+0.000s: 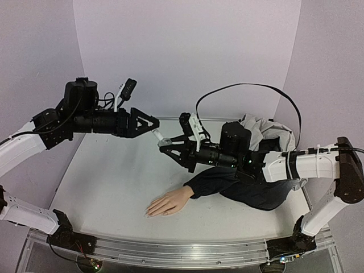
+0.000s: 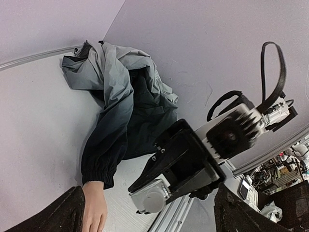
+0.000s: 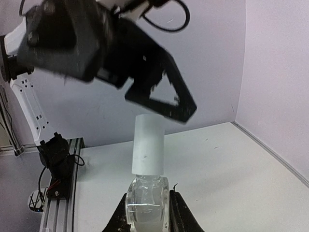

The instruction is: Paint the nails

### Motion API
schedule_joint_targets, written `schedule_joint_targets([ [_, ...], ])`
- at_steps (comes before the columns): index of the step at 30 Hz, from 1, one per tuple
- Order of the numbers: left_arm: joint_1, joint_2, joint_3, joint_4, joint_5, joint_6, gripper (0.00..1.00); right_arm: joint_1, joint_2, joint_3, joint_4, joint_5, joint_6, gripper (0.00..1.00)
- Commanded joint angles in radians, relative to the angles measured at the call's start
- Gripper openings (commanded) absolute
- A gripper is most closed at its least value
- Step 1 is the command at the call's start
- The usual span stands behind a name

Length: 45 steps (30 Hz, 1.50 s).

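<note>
One small clear glass bottle with one smooth white cylindrical cap sits clamped in the right gripper. Near the cap, the left gripper is spread wide. One peach mannequin hand lies flat on the white counter, its tiny pale nails pointing left.

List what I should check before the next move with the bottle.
1. Right gripper shut on the glass bottle: ok.
2. Left gripper open: ok.
3. White cap off the bottle: not ok, it sits on the neck.
4. Left gripper placed around the cap: not ok.
5. Mannequin hand lying on the table, apart from both grippers: ok.
6. Nails unpainted: cannot tell, too small.
</note>
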Motion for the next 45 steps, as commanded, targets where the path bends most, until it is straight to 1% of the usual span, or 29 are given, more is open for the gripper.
schedule_joint_targets([
  [1, 0.019, 0.009, 0.154, -0.203, 0.028, 0.037, 0.92, -0.001, -0.045, 0.051, -0.001, -0.045, -0.060, 0.00],
  [4, 0.022, 0.055, 0.217, -0.285, 0.072, 0.063, 0.81, -0.001, -0.045, 0.061, -0.010, -0.047, -0.061, 0.00],
  [5, 0.022, 0.068, 0.231, -0.303, 0.084, 0.071, 0.80, -0.001, -0.043, 0.064, -0.012, -0.047, -0.061, 0.00],
  [9, 0.022, 0.105, 0.270, -0.352, 0.112, 0.100, 0.79, -0.001, -0.040, 0.076, -0.013, -0.048, -0.058, 0.00],
  [12, 0.021, 0.131, 0.288, -0.372, 0.133, 0.118, 0.75, -0.001, -0.036, 0.085, -0.012, -0.043, -0.056, 0.00],
  [13, 0.021, 0.136, 0.291, -0.372, 0.146, 0.122, 0.71, -0.002, -0.033, 0.088, -0.011, -0.040, -0.054, 0.00],
  [14, 0.020, 0.141, 0.293, -0.372, 0.151, 0.125, 0.64, -0.002, -0.030, 0.093, -0.013, -0.036, -0.052, 0.00],
  [16, 0.021, 0.147, 0.297, -0.372, 0.141, 0.122, 0.57, -0.002, -0.025, 0.101, -0.013, -0.038, -0.051, 0.00],
  [21, 0.022, 0.164, 0.311, -0.373, 0.142, 0.120, 0.47, -0.001, -0.013, 0.108, -0.014, -0.047, -0.048, 0.00],
  [24, 0.021, 0.165, 0.310, -0.371, 0.139, 0.120, 0.45, -0.001, -0.011, 0.107, -0.014, -0.047, -0.046, 0.00],
  [26, 0.021, 0.164, 0.309, -0.369, 0.140, 0.122, 0.49, -0.001, -0.011, 0.105, -0.016, -0.047, -0.046, 0.00],
  [29, 0.020, 0.164, 0.305, -0.361, 0.136, 0.119, 0.50, -0.001, -0.012, 0.106, -0.018, -0.045, -0.046, 0.00],
  [34, 0.020, 0.169, 0.301, -0.340, 0.147, 0.109, 0.40, -0.002, 0.000, 0.117, -0.026, -0.053, -0.046, 0.00],
  [42, 0.020, 0.171, 0.297, -0.324, 0.159, 0.104, 0.32, -0.001, 0.011, 0.123, -0.031, -0.055, -0.043, 0.00],
  [45, 0.020, 0.167, 0.291, -0.321, 0.159, 0.104, 0.31, -0.001, 0.015, 0.125, -0.034, -0.052, -0.042, 0.00],
])
